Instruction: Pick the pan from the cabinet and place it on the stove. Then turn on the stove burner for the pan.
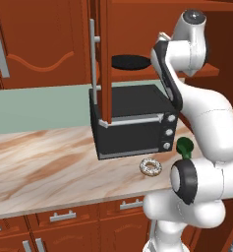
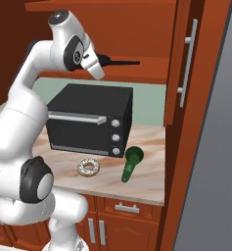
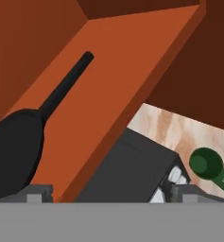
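The pan [image 3: 14, 151], flat, round and matte black with a long straight handle, lay on the bottom shelf of the open cabinet [image 3: 113, 61], a smooth reddish-brown wooden box. In the hand view it sat close ahead of the gripper [image 3: 111, 191], towards one fingertip, with its handle pointing away. The gripper's jaws stood spread wide, grasping nothing. Below the shelf stood a boxy black toaster oven [image 2: 90, 120] on a marbled stone counter [image 1: 39, 157], beside a sprinkled ring doughnut [image 1: 150, 167] and a glossy green scoop [image 2: 132, 162].
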Tool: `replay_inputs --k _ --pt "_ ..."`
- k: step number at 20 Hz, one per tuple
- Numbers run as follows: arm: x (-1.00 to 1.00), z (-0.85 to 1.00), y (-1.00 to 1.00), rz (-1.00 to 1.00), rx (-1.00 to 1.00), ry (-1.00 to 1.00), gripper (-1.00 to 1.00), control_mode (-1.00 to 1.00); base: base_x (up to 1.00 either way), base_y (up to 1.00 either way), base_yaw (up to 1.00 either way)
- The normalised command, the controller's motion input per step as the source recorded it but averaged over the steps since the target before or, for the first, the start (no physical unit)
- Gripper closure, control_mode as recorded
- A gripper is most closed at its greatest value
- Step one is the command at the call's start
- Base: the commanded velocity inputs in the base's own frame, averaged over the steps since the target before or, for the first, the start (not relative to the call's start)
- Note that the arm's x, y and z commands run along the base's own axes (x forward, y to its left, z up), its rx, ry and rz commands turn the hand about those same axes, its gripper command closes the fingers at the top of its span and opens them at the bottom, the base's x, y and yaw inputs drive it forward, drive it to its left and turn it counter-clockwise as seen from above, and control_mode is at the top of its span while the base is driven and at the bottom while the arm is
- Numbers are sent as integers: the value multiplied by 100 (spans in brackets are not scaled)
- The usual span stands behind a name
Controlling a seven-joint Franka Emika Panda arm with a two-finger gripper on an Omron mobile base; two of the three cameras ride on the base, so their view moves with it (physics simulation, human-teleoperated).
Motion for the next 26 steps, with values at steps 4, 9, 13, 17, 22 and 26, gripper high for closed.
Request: replay_inputs --k 4,9,13,17,22,26 --pt "41 0 -14 0 -3 5 -100 -100 0 0 0" --pt "40 0 -8 0 -2 0 -100 -100 0 0 0" --pt "28 -5 -1 0 -4 0 -100 -100 0 0 0" --pt "16 -7 0 0 -5 -1 -100 -100 0 0 0" --pt "3 -7 -1 -2 -7 -1 -100 -100 0 0 0" --pt "0 -7 -7 -2 -7 -5 -100 -100 0 0 0"
